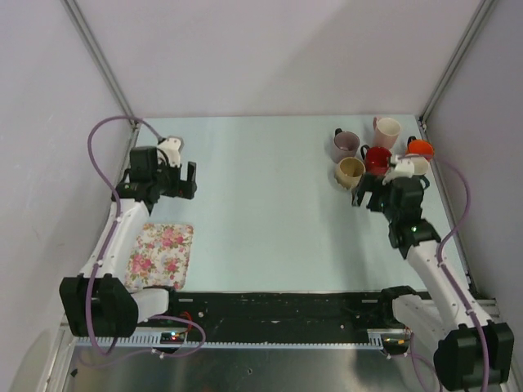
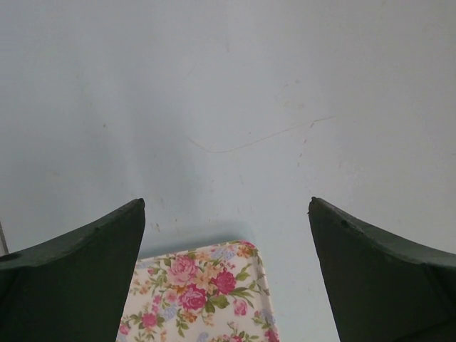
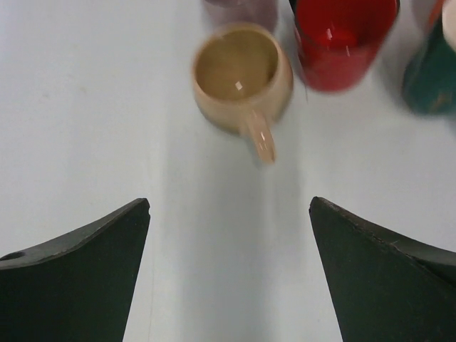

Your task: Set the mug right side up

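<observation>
Top view, mugs: the cluster of mugs (image 1: 377, 155) sits in the upper right of the frame; the one to turn must be among them, but we cannot tell from here which stands mouth down
Top view, right gripper: the right gripper (image 1: 365, 196) hangs just below the tan mug (image 1: 350, 171); its jaws are apart and empty
Top view, left gripper: the left gripper (image 1: 186, 180) hovers at centre left, well apart from the mugs; it is moving
Left wrist view: jaws spread with nothing between them; a corner of the floral tray (image 2: 196, 292) shows at bottom centre
Right wrist view, upright ones: the tan mug, at top centre, shows its inside; so does the red mug (image 3: 342, 35) just beside it on the right; neither needs turning
Right wrist view, candidates: the mauve mug (image 3: 239, 8) at the top edge and a dark green shape (image 3: 427, 78) at the right edge are cut off and blurred; we cannot tell their attitude
Approach: we would first settle which mug is inverted; then grip its wall from the open side of the cluster and lift clear before rotating, since the neighbours stand close
</observation>
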